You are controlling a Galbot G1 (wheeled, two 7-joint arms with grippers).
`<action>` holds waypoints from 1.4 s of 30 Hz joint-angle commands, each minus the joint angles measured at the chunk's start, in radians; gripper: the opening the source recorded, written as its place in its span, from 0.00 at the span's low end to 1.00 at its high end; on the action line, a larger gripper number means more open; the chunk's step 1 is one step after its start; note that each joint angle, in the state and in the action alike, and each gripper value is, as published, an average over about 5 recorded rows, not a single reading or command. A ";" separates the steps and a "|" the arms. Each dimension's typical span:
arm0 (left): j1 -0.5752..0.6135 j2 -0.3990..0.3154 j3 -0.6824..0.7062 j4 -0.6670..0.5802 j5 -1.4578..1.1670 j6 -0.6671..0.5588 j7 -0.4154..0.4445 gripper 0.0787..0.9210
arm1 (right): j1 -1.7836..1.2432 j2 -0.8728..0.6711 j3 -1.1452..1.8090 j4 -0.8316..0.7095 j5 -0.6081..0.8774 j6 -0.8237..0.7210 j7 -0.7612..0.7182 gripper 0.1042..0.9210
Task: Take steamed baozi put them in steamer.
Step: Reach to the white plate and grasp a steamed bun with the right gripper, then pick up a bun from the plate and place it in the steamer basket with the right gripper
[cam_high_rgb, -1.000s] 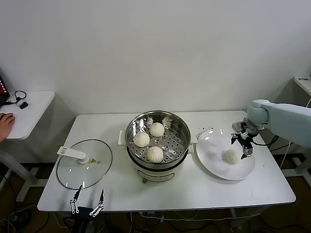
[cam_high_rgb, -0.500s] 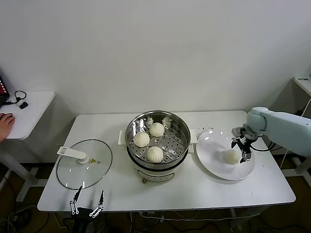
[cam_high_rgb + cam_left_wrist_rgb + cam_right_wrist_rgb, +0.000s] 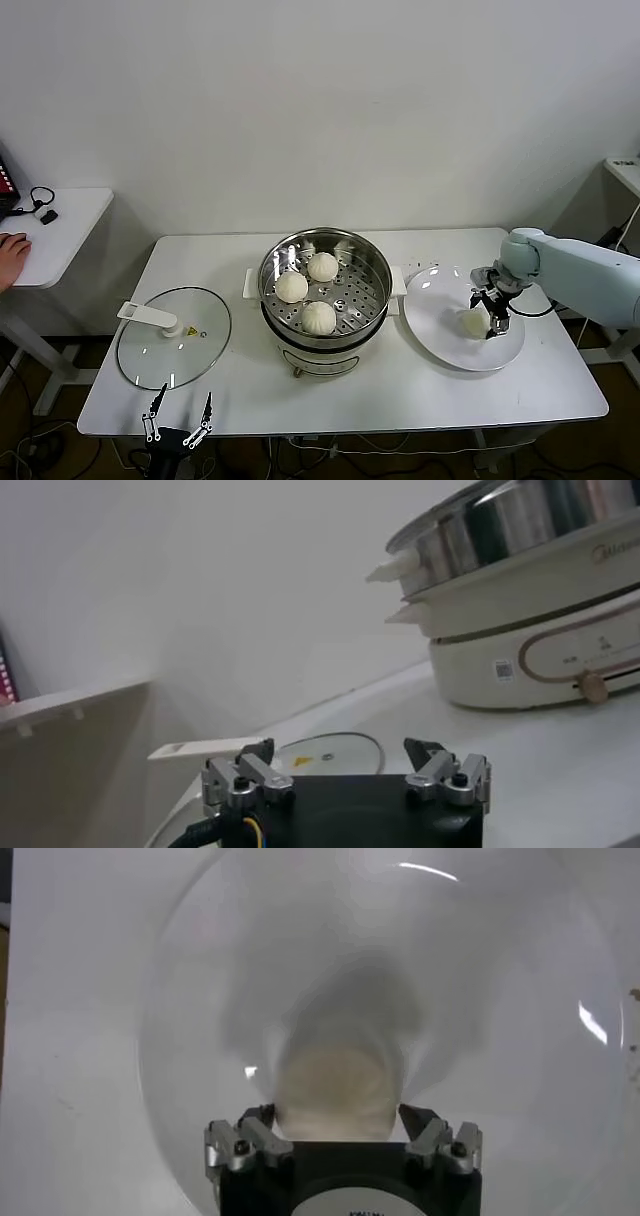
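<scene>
The steamer [image 3: 374, 264] stands mid-table with three steamed baozi [image 3: 319, 317] on its perforated tray. A fourth baozi [image 3: 469, 323] lies on the white plate [image 3: 440, 335] to its right. My right gripper [image 3: 486, 313] has come down over this bun, open, with a finger on each side. In the right wrist view the bun [image 3: 340, 1086] fills the space between the fingers of the right gripper [image 3: 338, 1116], over the plate [image 3: 190, 998]. My left gripper [image 3: 180, 422] hangs open and empty over the table's front edge, also seen from its wrist [image 3: 341, 748] with the steamer [image 3: 530, 540] beyond.
A glass lid [image 3: 175, 352] with a white handle lies flat at the table's left. A small side table [image 3: 65, 225] stands further left, with a person's hand [image 3: 12, 250] resting on it. The plate sits close to the table's right edge.
My right gripper has dropped and shifted slightly left onto the plate's bun, so its fingers now straddle it. The fingers are still wide open. The left arm is still.
</scene>
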 commanded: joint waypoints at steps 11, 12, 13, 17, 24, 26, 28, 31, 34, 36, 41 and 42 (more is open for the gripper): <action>0.002 -0.001 0.001 -0.008 0.000 0.003 0.001 0.88 | 0.172 -0.021 -0.126 0.095 0.109 -0.003 -0.027 0.50; 0.003 -0.001 0.002 -0.010 0.000 0.003 0.001 0.88 | 0.207 -0.021 -0.159 0.113 0.135 -0.003 -0.031 0.49; 0.004 0.000 0.003 -0.011 0.000 0.003 0.001 0.88 | 0.248 -0.021 -0.198 0.133 0.165 -0.004 -0.035 0.48; 0.006 0.000 0.007 -0.016 0.001 0.003 0.002 0.88 | 0.447 -0.008 -0.365 0.218 0.304 -0.008 -0.049 0.48; 0.007 0.003 0.017 -0.027 0.001 0.004 0.003 0.88 | 0.738 0.054 -0.555 0.353 0.469 -0.019 -0.063 0.48; 0.006 0.004 0.020 -0.027 0.001 0.003 0.003 0.88 | 0.792 0.072 -0.576 0.383 0.496 -0.026 -0.062 0.49; 0.005 0.004 0.023 -0.029 0.002 0.004 0.003 0.88 | 0.836 0.093 -0.593 0.412 0.525 -0.038 -0.060 0.49; 0.005 0.005 0.027 -0.031 0.006 0.003 0.004 0.88 | 0.885 0.129 -0.605 0.445 0.574 -0.065 -0.053 0.49; 0.007 0.005 0.028 -0.033 0.009 0.002 0.004 0.88 | 0.907 0.167 -0.594 0.465 0.627 -0.093 -0.043 0.49; 0.008 0.005 0.028 -0.034 0.010 0.002 0.004 0.88 | 0.912 0.195 -0.582 0.475 0.661 -0.108 -0.036 0.49; 0.006 0.003 0.031 -0.037 0.012 0.002 0.004 0.88 | 0.894 0.266 -0.543 0.489 0.715 -0.146 -0.007 0.50; 0.006 0.003 0.031 -0.038 0.012 0.002 0.004 0.88 | 0.883 0.279 -0.534 0.489 0.720 -0.154 0.001 0.50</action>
